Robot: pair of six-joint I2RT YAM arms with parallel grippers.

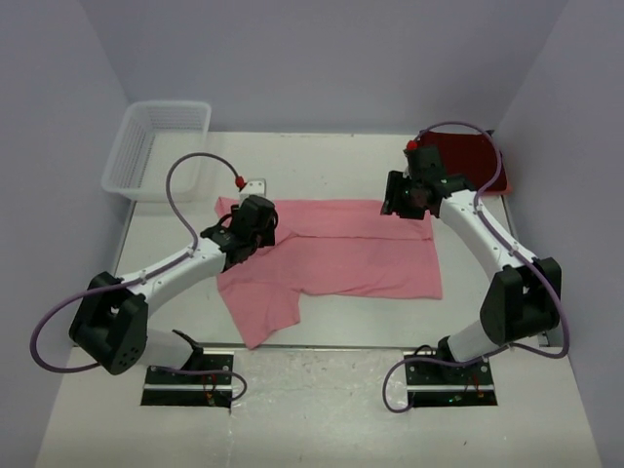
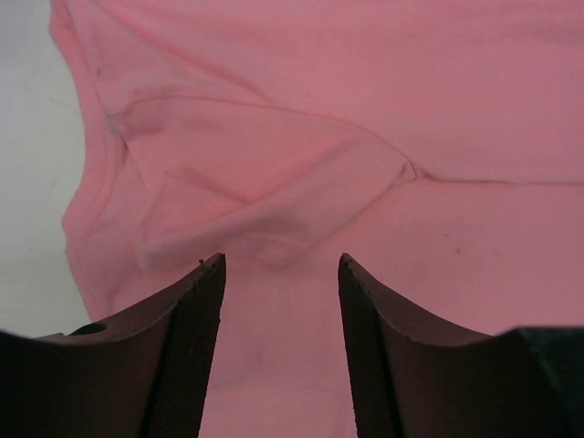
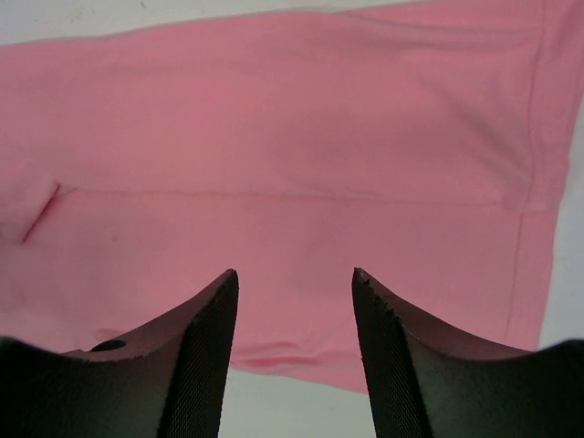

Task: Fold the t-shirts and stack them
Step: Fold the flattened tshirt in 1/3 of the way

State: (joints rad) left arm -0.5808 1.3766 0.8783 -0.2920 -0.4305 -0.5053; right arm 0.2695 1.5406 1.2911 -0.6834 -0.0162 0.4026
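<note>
Top external view shows the pink t-shirt lying flat in the middle of the table, one sleeve hanging toward the near edge. The maroon t-shirt lies at the far right corner. The left gripper and right gripper hover over the pink cloth, fingers apart, holding nothing. The cloth looks light, soft and limp, so a pinch at the hem or corners seems best.
</note>
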